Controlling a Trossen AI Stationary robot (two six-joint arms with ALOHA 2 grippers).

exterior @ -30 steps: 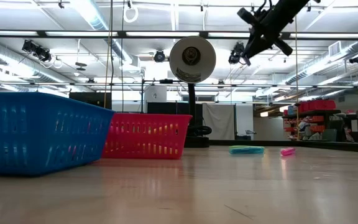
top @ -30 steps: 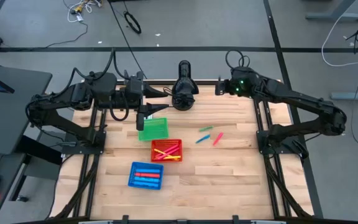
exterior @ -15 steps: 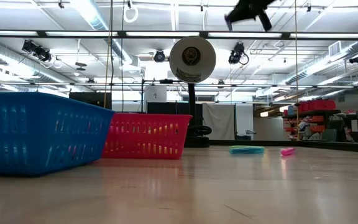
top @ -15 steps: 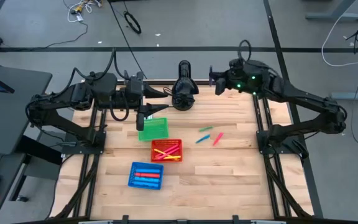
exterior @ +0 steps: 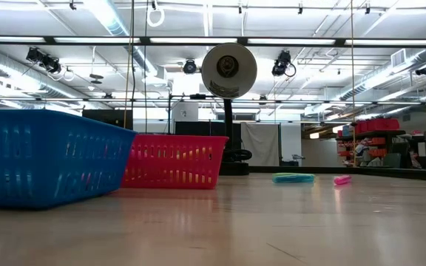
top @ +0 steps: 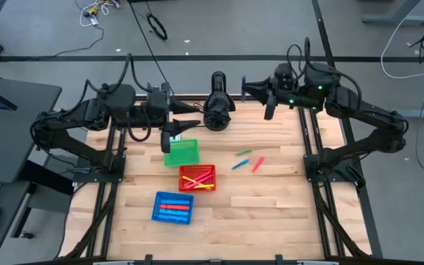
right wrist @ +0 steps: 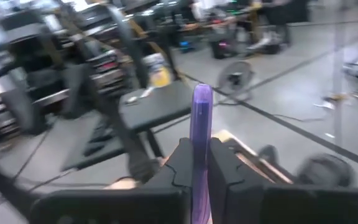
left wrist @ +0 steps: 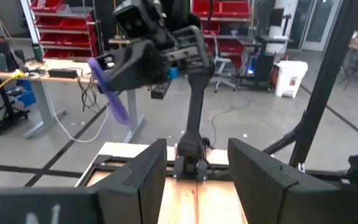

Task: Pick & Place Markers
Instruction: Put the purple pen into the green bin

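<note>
A thin purple plastic marker (right wrist: pixel 201 134) is clamped between the right gripper's (right wrist: pixel 199 163) closed fingers (right wrist: pixel 182 163), its tip protruding beyond them; the left gripper (left wrist: pixel 196 163) is held apart, empty.

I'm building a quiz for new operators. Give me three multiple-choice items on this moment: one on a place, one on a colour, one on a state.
1. Where is the green basket?
A. beside the loose markers
B. below the left gripper
C. off the table

2. What colour is the marker in the right gripper?
A. yellow
B. green
C. purple

3. How are the left gripper's fingers?
A. apart, empty
B. shut on a marker
C. hidden

Answers: 1 B, high view shows it there. 2 C, right wrist view shows purple. 3 A, left wrist view shows a gap.
</note>
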